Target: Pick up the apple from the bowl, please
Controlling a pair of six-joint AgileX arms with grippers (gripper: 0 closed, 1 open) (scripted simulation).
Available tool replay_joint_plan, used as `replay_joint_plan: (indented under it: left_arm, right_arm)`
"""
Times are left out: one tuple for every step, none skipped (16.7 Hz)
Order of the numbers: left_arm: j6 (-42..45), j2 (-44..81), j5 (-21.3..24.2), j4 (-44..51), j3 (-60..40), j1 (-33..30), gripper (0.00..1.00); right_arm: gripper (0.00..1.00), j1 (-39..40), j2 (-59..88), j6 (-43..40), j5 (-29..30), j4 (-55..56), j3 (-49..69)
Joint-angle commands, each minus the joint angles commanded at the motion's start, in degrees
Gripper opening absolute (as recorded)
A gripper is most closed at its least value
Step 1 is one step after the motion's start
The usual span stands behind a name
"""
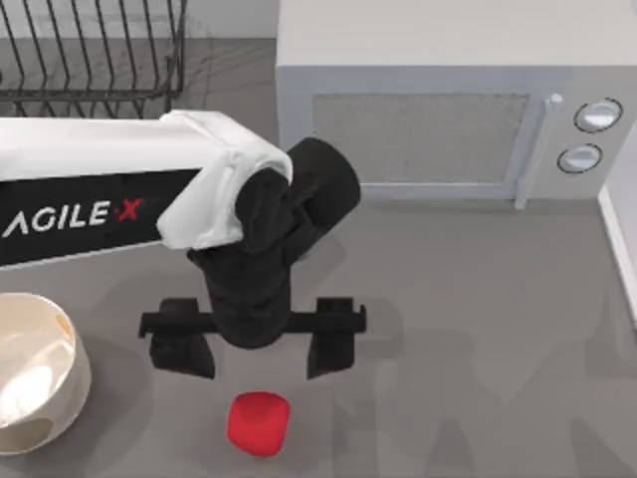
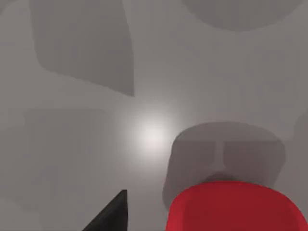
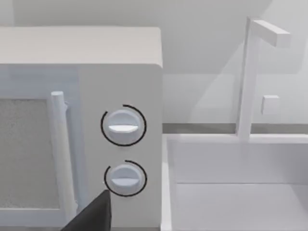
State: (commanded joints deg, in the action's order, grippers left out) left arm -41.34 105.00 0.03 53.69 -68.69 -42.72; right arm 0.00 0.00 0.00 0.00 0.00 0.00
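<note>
Apple on the table, outside the bowl, under my open left tool

Apple [image 1: 259, 423] lies on the bare grey table [image 1: 478, 339], not in the bowl. My left tool [image 1: 256, 357] hangs just above and behind it with its fingers spread wide, holding nothing; the apple sits between their lines but clear of both. From the left wrist, the apple [image 2: 236, 207] is cut off at the frame's edge, with one dark fingertip [image 2: 113, 214] beside it.

Well to the left, the cream bowl [image 1: 40, 373] is partly cut off; what I can see of its inside holds nothing.

Behind stand a wire rack [image 1: 90, 50] and a microwave [image 1: 438, 119]. The right wrist faces the microwave's dials [image 3: 123, 125] and a white sink [image 3: 236, 192]. One dark finger of my right tool [image 3: 91, 216] shows there; I cannot tell its opening.
</note>
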Motion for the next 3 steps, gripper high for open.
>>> replay_joint_plan:
  left_arm:
    - [0.0,0.0,0.0,0.0,0.0,0.0,1.0]
    - [0.0,0.0,0.0,0.0,0.0,0.0,1.0]
    - [0.0,0.0,0.0,0.0,0.0,0.0,1.0]
  right_arm:
    - [1.0,0.0,0.0,0.0,0.0,0.0,0.0]
    - [1.0,0.0,0.0,0.0,0.0,0.0,0.0]
    - [1.0,0.0,0.0,0.0,0.0,0.0,0.0]
